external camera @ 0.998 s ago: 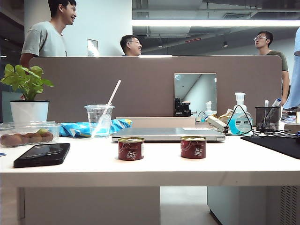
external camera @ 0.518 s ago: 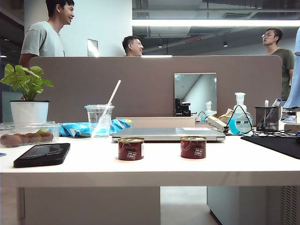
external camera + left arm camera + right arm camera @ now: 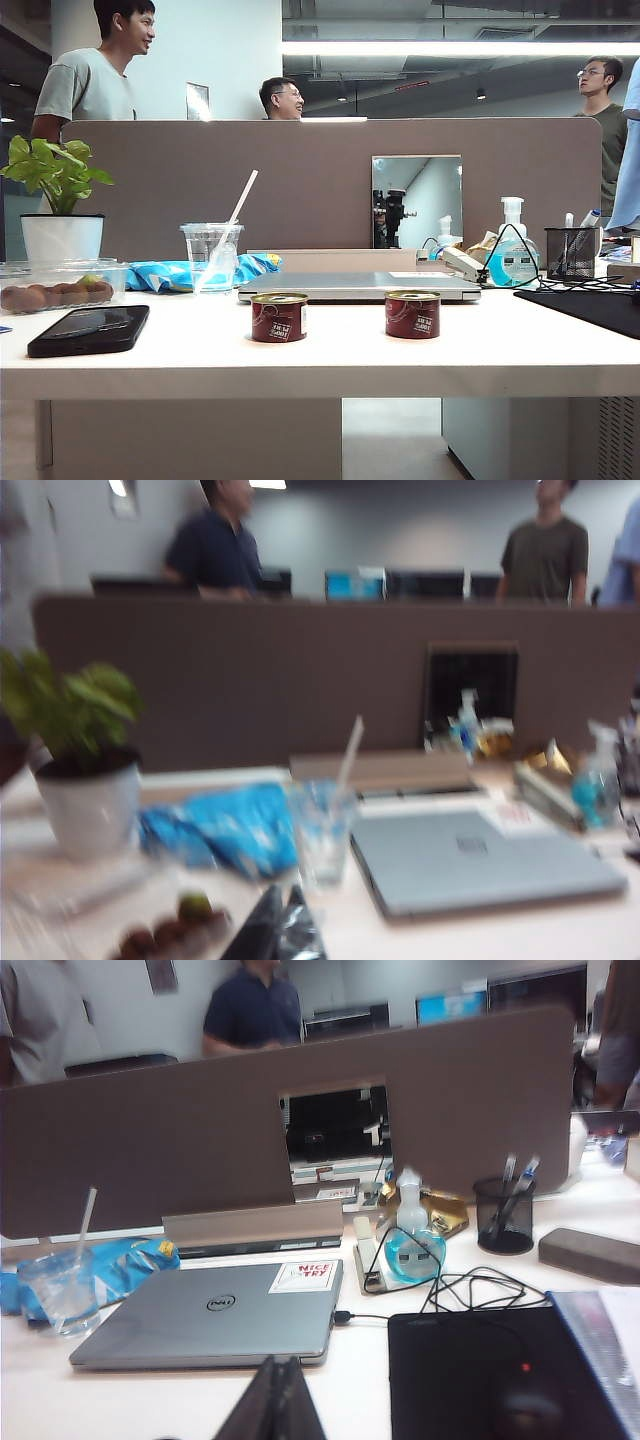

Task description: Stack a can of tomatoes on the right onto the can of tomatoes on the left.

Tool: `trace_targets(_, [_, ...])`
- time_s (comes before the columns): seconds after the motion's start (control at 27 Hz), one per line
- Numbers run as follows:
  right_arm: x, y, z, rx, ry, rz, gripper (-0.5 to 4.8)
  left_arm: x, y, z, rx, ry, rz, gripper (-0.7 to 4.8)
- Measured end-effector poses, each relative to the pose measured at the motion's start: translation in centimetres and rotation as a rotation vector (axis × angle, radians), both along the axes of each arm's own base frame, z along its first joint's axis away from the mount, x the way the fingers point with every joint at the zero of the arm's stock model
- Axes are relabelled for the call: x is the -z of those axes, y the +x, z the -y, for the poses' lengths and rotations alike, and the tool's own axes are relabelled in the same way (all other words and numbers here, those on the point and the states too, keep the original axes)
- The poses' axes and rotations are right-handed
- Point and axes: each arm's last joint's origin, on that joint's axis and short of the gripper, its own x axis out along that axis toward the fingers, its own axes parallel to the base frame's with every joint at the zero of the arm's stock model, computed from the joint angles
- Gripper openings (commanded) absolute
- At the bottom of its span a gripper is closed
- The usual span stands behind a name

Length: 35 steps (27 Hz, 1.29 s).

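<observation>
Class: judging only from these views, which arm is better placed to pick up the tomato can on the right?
Probably the right. The right can stands on the right arm's side of the table. The right gripper, jaws shut, looks over the laptop; the left gripper faces the cup.

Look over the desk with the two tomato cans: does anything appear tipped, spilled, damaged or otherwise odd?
Nothing stands out. The left can and right can both stand upright and apart in front of the closed laptop. The plastic cup is upright, its straw leaning. The left claw and right claw are shut, holding nothing.
</observation>
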Motion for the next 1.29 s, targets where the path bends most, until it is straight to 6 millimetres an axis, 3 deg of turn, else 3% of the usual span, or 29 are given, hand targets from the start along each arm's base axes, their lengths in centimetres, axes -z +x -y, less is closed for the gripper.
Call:
trace_targets(0.07, [-1.9,-0.7,0.0,0.004,-0.045,-0.044,-0.04,-1.7,-0.2,0.0,-0.012,-0.002,0.035,-0.04])
trace_targets(0.11, [-3.6,-1.3,0.0,-0.006,-0.094,-0.096,-0.04,-2.9,0.5,-0.1,-0.014,-0.002,0.035,-0.04])
trace_targets(0.22, [-6.1,-1.5,-0.2,-0.079,-0.150,-0.155,-0.04,-3.9,2.8,0.0,0.047,0.007,-0.066,-0.04])
trace_targets(0.41, [-8.5,0.4,-0.5,-0.178,-0.176,-0.283,0.00,-5.5,7.1,1.8,0.455,0.102,-0.197,-0.04])
trace_targets(0.52, [-7.9,1.8,-0.8,-0.262,-0.199,-0.354,0.00,-4.8,7.8,4.1,0.657,0.197,-0.231,-0.04])
trace_targets(0.7, [-5.8,3.9,-1.0,-0.289,-0.232,-0.466,0.19,-2.5,7.3,6.5,0.590,0.286,-0.414,-0.04])
trace_targets(0.89, [-3.3,5.8,-2.1,-0.383,-0.298,-0.521,0.24,-0.7,6.7,7.8,0.620,0.327,-0.477,-0.04])
trace_targets(0.96, [-2.2,6.8,-2.9,-0.413,-0.320,-0.542,0.72,-0.2,6.7,7.8,0.600,0.315,-0.513,-0.04])
trace_targets(1.07, [-1.4,8.5,-4.6,-0.413,-0.375,-0.543,1.98,-0.2,6.8,7.6,0.560,0.301,-0.526,-0.04])
trace_targets(1.11, [-1.3,9.1,-5.1,-0.409,-0.386,-0.529,2.68,-0.2,6.8,7.6,0.560,0.299,-0.523,-0.04])
trace_targets(1.29, [1.3,14.4,-8.9,-0.461,-0.429,-0.543,3.15,-0.2,6.8,7.6,0.562,0.297,-0.524,-0.04])
